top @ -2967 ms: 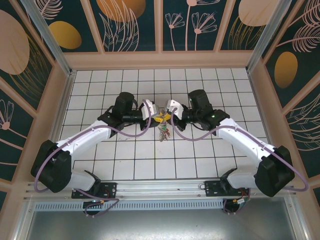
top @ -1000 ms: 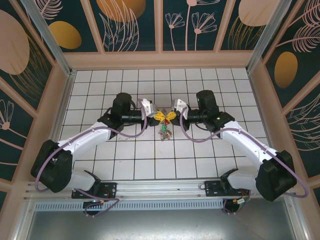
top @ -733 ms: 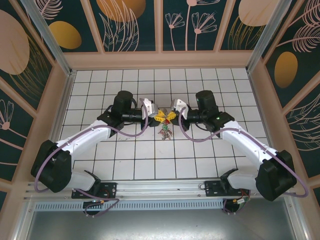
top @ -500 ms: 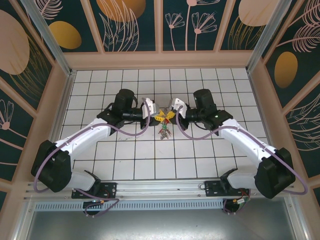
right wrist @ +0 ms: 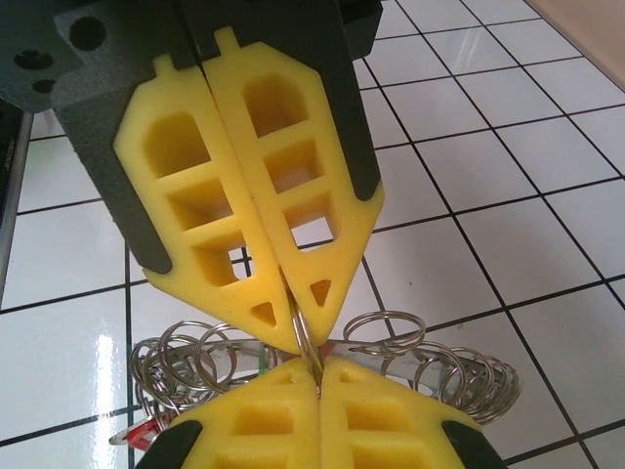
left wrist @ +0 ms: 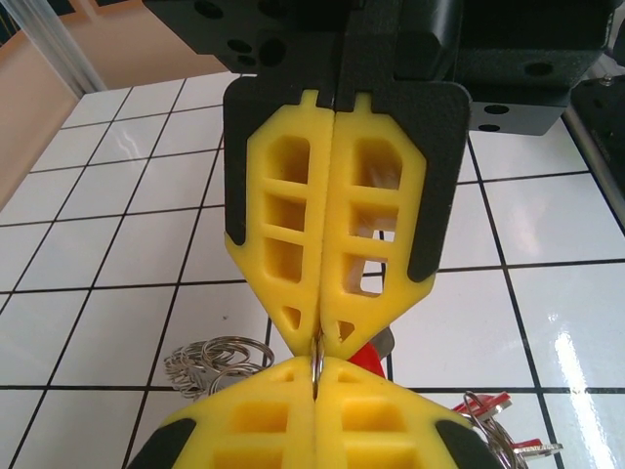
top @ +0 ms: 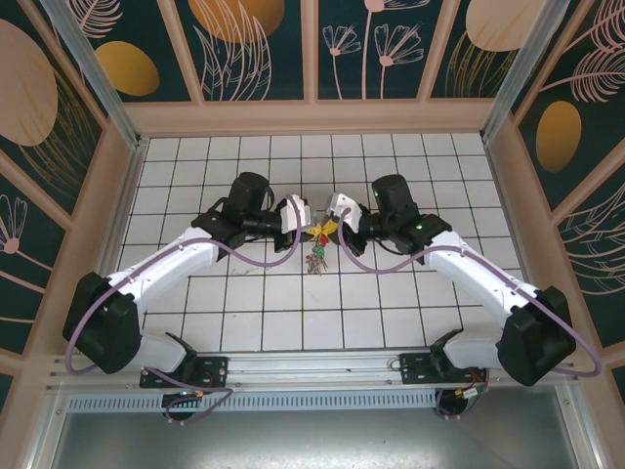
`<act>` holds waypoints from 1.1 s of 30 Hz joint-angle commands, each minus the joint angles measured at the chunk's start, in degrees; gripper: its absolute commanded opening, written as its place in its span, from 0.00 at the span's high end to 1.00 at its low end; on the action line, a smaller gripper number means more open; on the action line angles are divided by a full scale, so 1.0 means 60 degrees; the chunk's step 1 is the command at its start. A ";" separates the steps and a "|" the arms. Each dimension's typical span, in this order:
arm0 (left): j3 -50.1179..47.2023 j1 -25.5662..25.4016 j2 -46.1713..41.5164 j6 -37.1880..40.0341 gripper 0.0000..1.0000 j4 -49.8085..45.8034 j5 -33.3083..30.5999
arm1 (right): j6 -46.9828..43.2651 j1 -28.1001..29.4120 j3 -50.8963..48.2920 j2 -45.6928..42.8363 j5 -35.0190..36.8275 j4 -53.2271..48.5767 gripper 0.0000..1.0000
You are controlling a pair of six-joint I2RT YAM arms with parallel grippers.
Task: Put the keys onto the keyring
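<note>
Both arms are the same build: the left arm (top: pixel 161 274) and right arm (top: pixel 479 274) have glossy white shells on the long links, chunky black joint housings and a purple cable strung along each. The right one's got a tiny green light (top: pixel 418 227) on its far black housing. The left gripper (left wrist: pixel 317 363) and right gripper (right wrist: pixel 319 363) have bright yellow fingers with lattice cut-outs, backed by black plastic with small screw holes.

left gripper (top: pixel 312 233) tip to tip with right gripper (top: pixel 328 228), mid tiled table (top: pixel 254 313) | keyring (right wrist: pixel 306 344) pinched in both sets of jaws, crossing the gap | keys (top: pixel 314 259) and split rings (right wrist: pixel 190 363) beneath the jaw tips, spread to both sides
</note>
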 commanded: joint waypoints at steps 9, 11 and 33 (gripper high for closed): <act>-0.0933 0.0115 -0.0417 -0.1789 1.00 0.2781 0.1921 | -0.0304 0.0017 -0.0312 -0.0259 -0.0274 0.0817 0.90; -0.1019 0.0162 -0.0428 -0.2027 1.00 0.3081 0.2159 | -0.0317 -0.0011 -0.0331 -0.0285 -0.0361 0.0872 0.89; 0.0514 0.0253 -0.0126 0.0285 0.74 -0.0955 0.0632 | -0.0159 -0.0148 0.0066 -0.0150 -0.0374 0.0495 1.00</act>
